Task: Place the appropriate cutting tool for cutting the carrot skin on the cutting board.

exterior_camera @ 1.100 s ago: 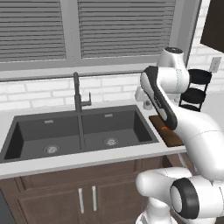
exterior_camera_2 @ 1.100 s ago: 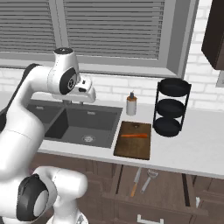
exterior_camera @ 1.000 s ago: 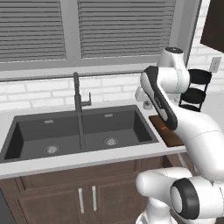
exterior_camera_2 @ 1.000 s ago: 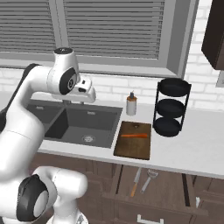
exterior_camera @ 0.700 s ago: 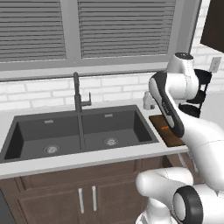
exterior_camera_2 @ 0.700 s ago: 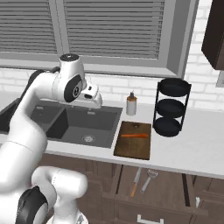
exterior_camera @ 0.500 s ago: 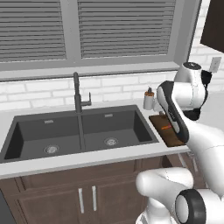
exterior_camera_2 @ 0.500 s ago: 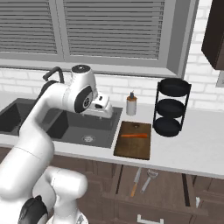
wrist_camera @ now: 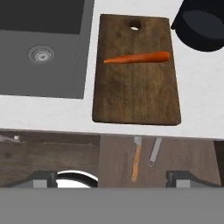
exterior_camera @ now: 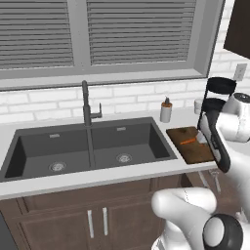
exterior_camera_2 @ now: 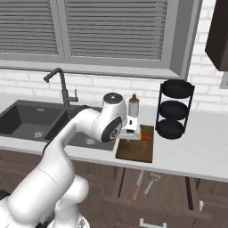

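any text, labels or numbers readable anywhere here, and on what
None can be read.
The bottle by the sink shows no readable label.
The cutting board, carrot, rack and the two utensils in the open drawer carry no visible marks.

**Kitchen backdrop: sink run under a shuttered window**

Wide window (exterior_camera: 132,34) with grey slatted blinds, grey frame and sill; white brick wall (exterior_camera: 127,100) below it; pale countertop (exterior_camera_2: 196,149) running along the wall; dark double-basin sink (exterior_camera: 93,146) set into it, round drains in each basin; dark gooseneck faucet (exterior_camera: 87,102) at the back rim; brown wood cabinets (exterior_camera: 97,219) beneath, pale bar handles; dark upper cabinet (exterior_camera_2: 220,31) at the right; open drawer (exterior_camera_2: 153,185) under the counter; light even, shadows soft.
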Controlling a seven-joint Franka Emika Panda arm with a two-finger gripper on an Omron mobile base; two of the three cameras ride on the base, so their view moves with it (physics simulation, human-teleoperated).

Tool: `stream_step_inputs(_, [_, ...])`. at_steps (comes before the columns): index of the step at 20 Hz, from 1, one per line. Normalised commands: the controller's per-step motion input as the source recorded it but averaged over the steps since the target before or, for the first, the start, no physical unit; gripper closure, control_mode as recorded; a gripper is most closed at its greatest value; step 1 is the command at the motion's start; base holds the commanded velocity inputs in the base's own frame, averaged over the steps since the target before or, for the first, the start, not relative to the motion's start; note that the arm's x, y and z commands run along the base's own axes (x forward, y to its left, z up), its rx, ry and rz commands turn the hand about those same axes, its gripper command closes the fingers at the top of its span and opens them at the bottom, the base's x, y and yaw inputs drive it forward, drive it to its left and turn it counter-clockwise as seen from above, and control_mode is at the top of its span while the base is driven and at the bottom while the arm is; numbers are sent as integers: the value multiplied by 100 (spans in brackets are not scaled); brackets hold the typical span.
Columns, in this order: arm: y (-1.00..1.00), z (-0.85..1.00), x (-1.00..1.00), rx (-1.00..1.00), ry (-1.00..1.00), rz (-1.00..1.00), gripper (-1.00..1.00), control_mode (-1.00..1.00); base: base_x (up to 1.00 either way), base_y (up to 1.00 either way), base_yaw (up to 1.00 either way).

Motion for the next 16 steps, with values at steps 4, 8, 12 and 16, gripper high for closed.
stream_step_inputs(4, [-86,-17,-35,12,0,0,-100,-100,0,0,0])
stream_step_inputs(8, [-72,-29,-34,9,1,0,-100,-100,0,0,0])
stream_step_inputs(12, [-62,-30,-36,13,1,0,-100,-100,0,0,0])
stream_step_inputs(16, [-58,-19,-13,13,8,-4,-100,-100,0,0,0])
